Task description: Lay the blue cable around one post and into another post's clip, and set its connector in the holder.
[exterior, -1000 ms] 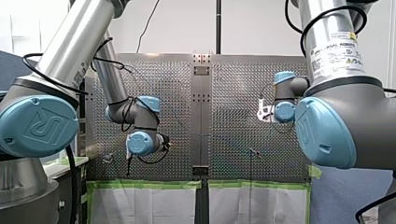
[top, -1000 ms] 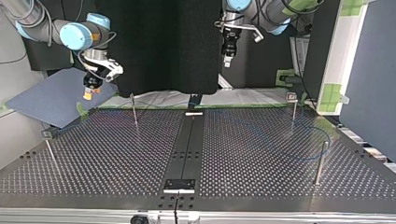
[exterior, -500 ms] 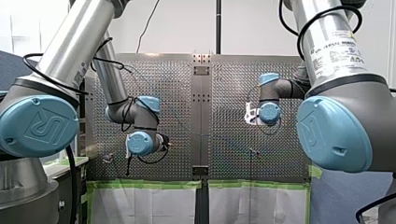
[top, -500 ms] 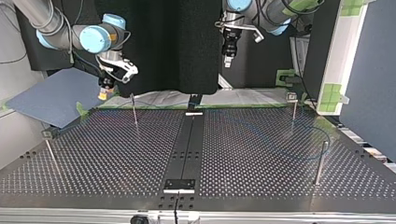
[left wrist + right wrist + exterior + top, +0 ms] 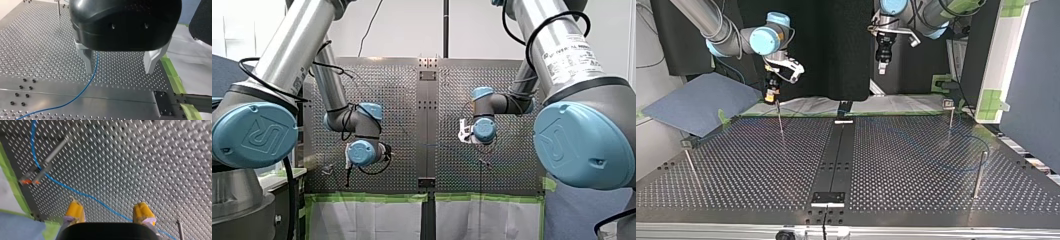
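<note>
A robotics lab, shown by two silver industrial arms with blue joint caps [image 5: 294, 50] over a perforated metal table [image 5: 736, 165] with green tape [image 5: 372, 197] along its near edge.

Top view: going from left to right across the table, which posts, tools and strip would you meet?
Thin post → my right tool → black centre strip → my left tool → clip-topped post → tall post.
</note>
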`<action>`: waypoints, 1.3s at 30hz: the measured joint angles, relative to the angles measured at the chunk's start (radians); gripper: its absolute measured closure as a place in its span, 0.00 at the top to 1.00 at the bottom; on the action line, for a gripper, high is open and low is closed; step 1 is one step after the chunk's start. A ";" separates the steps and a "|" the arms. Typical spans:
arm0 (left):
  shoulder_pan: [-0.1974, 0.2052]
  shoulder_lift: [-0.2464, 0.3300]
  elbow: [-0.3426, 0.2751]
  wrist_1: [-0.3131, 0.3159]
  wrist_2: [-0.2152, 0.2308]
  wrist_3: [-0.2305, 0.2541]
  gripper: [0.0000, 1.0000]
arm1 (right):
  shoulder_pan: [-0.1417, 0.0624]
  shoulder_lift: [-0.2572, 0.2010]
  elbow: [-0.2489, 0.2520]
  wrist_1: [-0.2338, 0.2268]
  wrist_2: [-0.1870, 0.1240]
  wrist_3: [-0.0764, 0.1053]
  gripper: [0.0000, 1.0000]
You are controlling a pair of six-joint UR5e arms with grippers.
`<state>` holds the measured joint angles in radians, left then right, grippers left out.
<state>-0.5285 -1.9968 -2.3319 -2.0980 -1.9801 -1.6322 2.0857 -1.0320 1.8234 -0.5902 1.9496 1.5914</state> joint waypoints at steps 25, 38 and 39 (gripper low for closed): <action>0.031 0.000 0.002 -0.039 0.001 0.002 1.00 | 0.189 0.025 -0.033 0.057 0.023 0.036 1.00; 0.042 -0.001 0.002 -0.082 0.001 -0.003 1.00 | 0.260 0.025 -0.034 0.061 0.034 0.036 1.00; 0.042 -0.001 0.002 -0.082 0.001 -0.003 1.00 | 0.260 0.025 -0.034 0.061 0.034 0.036 1.00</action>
<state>-0.4868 -1.9976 -2.3297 -2.1802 -1.9796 -1.6352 2.3455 -1.0073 1.7897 -0.5293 1.9835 1.6279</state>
